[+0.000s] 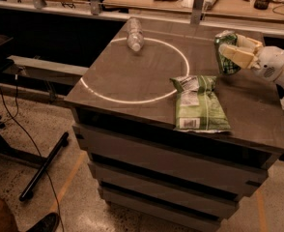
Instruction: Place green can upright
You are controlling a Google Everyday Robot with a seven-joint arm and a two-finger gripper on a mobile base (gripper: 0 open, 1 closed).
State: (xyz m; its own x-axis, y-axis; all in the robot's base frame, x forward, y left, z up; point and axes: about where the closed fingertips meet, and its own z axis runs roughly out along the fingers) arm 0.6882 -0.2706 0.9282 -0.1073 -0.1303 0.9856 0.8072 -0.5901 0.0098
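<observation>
The green can (225,56) is dark green with lighter markings. It is held near the right side of the dark table (147,76), just above or at the surface, roughly upright with a slight tilt. My gripper (230,51) reaches in from the right on its white arm (277,67). Its pale fingers (237,54) are closed around the can's upper part. The can's side is partly hidden by the fingers.
A flat green snack bag (198,103) lies just left and in front of the can. A clear plastic bottle (134,34) lies on its side at the far left, on a white circle (102,96) marked on the table. Workbenches with clutter stand behind.
</observation>
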